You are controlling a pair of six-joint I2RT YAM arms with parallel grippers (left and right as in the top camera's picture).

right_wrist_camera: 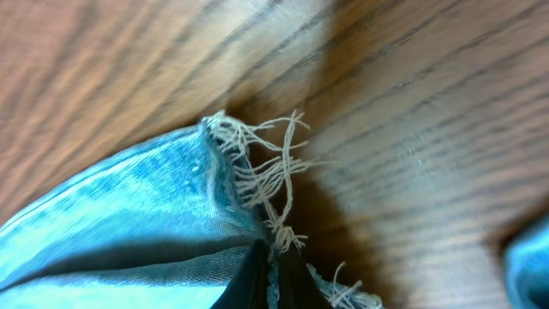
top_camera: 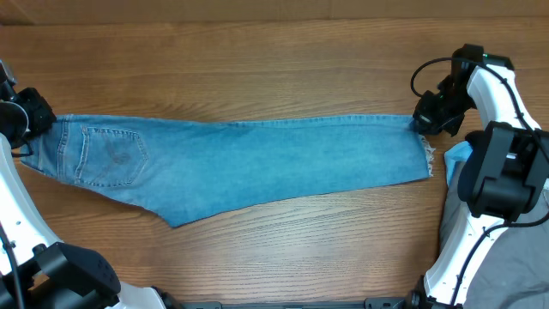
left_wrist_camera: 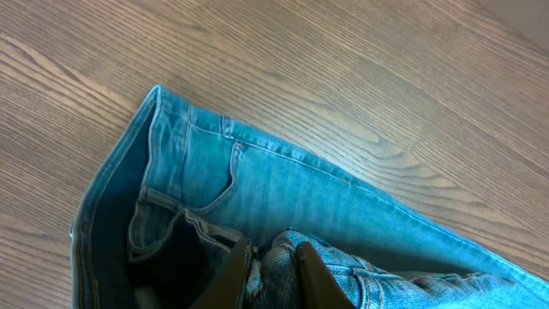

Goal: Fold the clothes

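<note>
The light-blue jeans [top_camera: 257, 163] lie stretched across the table, folded lengthwise, waistband and a stitched back pocket [top_camera: 113, 154] at the left, frayed whitish hems [top_camera: 427, 159] at the right. My left gripper [top_camera: 39, 120] is shut on the waistband at the far left; in the left wrist view its fingers [left_wrist_camera: 273, 270] pinch bunched denim [left_wrist_camera: 257, 180]. My right gripper [top_camera: 422, 118] is shut on the upper hem corner; in the right wrist view its fingers [right_wrist_camera: 273, 275] clamp the frayed hem [right_wrist_camera: 257, 176].
A grey garment [top_camera: 515, 257] lies at the right edge under the right arm, with a bit of blue cloth [top_camera: 456, 159] beside the hems. Wooden tabletop [top_camera: 274, 60] shows above and below the jeans.
</note>
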